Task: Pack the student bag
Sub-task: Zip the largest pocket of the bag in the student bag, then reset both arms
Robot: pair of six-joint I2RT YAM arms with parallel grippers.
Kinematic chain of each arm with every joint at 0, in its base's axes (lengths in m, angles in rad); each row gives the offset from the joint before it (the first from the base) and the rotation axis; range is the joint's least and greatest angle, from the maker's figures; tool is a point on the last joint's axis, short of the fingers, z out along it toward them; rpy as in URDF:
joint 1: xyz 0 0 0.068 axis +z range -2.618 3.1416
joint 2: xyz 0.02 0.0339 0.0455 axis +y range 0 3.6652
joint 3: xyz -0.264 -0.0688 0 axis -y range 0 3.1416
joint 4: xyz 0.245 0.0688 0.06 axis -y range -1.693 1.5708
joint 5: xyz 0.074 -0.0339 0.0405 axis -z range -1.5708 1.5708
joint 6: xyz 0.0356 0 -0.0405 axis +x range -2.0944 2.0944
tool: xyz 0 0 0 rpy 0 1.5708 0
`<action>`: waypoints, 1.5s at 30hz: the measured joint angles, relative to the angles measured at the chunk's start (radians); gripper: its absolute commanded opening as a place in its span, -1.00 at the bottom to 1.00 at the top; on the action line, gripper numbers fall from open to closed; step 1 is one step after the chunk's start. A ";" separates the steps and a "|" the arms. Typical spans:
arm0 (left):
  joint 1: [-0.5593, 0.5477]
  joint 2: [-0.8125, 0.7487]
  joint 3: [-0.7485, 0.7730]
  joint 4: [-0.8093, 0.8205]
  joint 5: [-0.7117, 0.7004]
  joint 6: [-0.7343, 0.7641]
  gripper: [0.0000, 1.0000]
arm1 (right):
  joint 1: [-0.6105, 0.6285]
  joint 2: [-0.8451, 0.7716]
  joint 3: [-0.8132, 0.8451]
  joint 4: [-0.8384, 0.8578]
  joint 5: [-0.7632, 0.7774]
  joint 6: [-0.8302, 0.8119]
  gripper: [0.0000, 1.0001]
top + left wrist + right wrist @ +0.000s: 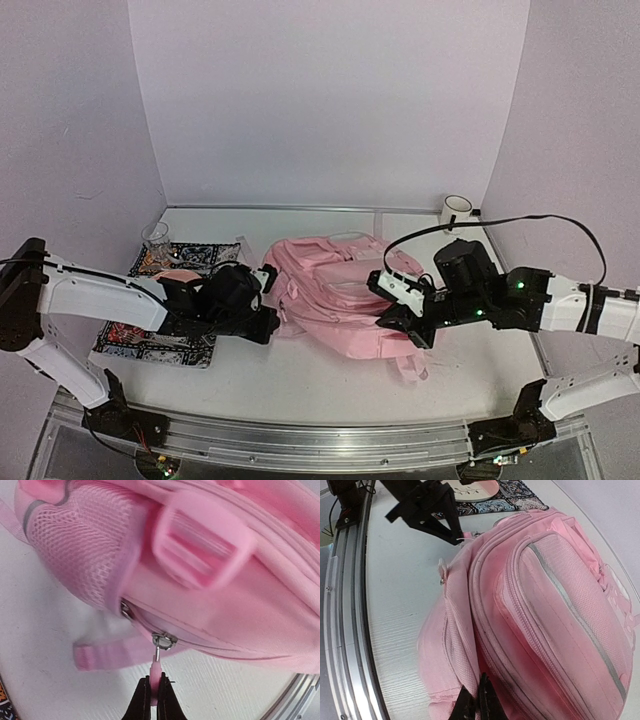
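A metal rail runs along the near edge of the white table. Just beyond it, the pink bag lies slumped in the middle of the table, between the two arms.

The left claw is clamped on the pink zipper pull, which stands thin and upright between its black fingers. The pull hangs from a metal slider on a zip along the bag's left edge. Just above the slider sit a wide pink buckle and a mesh side pocket, and a loose pink strap lies on the table beside the slider.

The right claw has its fingers together at the bag's near right edge. They sit against a fold of the pink cloth and seem to pinch it, though the exact bite is hard to make out. The bag's padded front with its grey-trimmed zips rises right behind this claw and hides the table on the far side.

Left of the bag, under the left arm, lies a patterned mat with a pink plate on it. A clear glass stands at the mat's far corner. A white cup stands at the back right, well apart from the bag.
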State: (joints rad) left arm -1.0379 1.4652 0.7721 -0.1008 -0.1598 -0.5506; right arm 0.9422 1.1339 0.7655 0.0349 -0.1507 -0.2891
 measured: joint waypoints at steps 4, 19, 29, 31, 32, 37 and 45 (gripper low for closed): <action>0.048 0.034 -0.001 0.024 -0.009 0.002 -1.00 | 0.005 -0.030 -0.008 -0.018 -0.031 0.015 -1.00; 0.097 0.080 -0.010 0.046 -0.088 -0.006 -0.14 | 0.006 0.184 0.088 -0.017 -0.075 0.143 0.32; 0.235 -0.106 -0.014 0.025 -0.111 -0.003 0.81 | -0.081 0.406 0.384 0.022 0.051 0.289 0.69; 0.312 -0.128 -0.008 0.018 -0.103 -0.002 0.95 | -0.158 0.445 0.421 0.044 0.064 0.331 0.74; 0.354 -0.138 -0.004 0.015 -0.099 -0.004 0.98 | -0.202 0.459 0.431 0.060 0.070 0.352 0.77; 0.590 -0.224 0.000 -0.015 -0.055 -0.007 0.99 | -0.441 0.473 0.437 0.105 0.102 0.452 0.94; 0.856 -0.501 0.002 -0.143 -0.044 -0.022 0.99 | -0.744 0.200 0.250 0.150 0.167 0.545 0.96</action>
State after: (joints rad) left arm -0.1817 0.9642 0.7741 -0.2436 -0.2042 -0.5724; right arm 0.1986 1.3344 1.0156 0.1853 0.0167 0.2562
